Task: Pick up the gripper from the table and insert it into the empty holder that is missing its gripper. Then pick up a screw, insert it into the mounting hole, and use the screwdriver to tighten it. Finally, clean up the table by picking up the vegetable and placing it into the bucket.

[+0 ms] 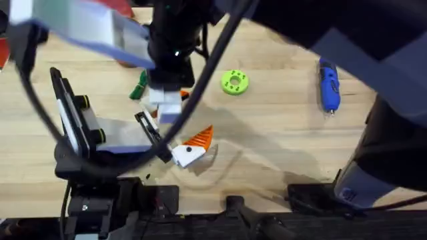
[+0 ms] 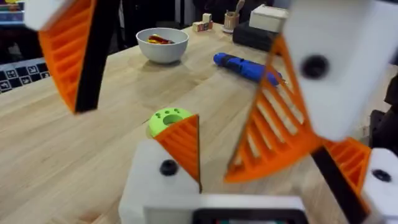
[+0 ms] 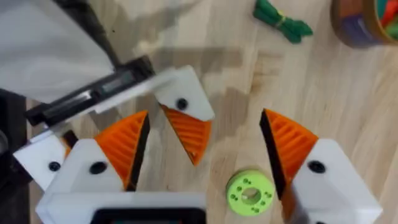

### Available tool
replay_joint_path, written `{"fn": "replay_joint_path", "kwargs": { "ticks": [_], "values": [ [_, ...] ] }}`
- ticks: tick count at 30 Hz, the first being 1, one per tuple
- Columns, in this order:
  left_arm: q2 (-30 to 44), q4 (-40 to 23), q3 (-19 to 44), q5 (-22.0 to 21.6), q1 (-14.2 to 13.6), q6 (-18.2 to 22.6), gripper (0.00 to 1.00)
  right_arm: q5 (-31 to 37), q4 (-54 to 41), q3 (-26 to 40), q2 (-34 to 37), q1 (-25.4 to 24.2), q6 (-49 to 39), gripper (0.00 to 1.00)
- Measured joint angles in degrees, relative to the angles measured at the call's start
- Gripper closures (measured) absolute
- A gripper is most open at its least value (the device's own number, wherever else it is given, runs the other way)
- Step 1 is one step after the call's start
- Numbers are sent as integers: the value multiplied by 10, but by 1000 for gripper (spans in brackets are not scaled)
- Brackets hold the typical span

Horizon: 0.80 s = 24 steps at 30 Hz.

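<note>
Hands on both arms, the left hand (image 1: 190,150) and right hand (image 1: 168,100), hang open and empty, close together over the wooden bench (image 1: 280,140), seemingly poised for the fitting step, so the blue screwdriver (image 1: 328,85) and green leafy vegetable (image 1: 139,87) lie untouched.

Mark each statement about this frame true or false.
1. The blue screwdriver lies on the table, unheld. True.
2. The green vegetable is in the bucket. False: it lies on the table beside the bucket.
3. The right gripper is open. True.
4. The green disc sits inside the white bowl. False: it rests on the table, apart from the bowl.
5. The left gripper is shut on the screwdriver. False: it is open and holds nothing.
</note>
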Motion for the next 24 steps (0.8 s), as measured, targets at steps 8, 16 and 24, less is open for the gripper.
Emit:
{"fn": "replay_joint_path", "kwargs": {
  "ticks": [8,16,24],
  "values": [
    [0,0,0,0,0,0,16,0,-9,0,-45,-58,84,9],
    [0,0,0,0,0,0,15,-2,12,-72,-116,-109,142,8],
    [0,0,0,0,0,0,16,-4,102,-264,-249,-188,217,8]
  ]
}}
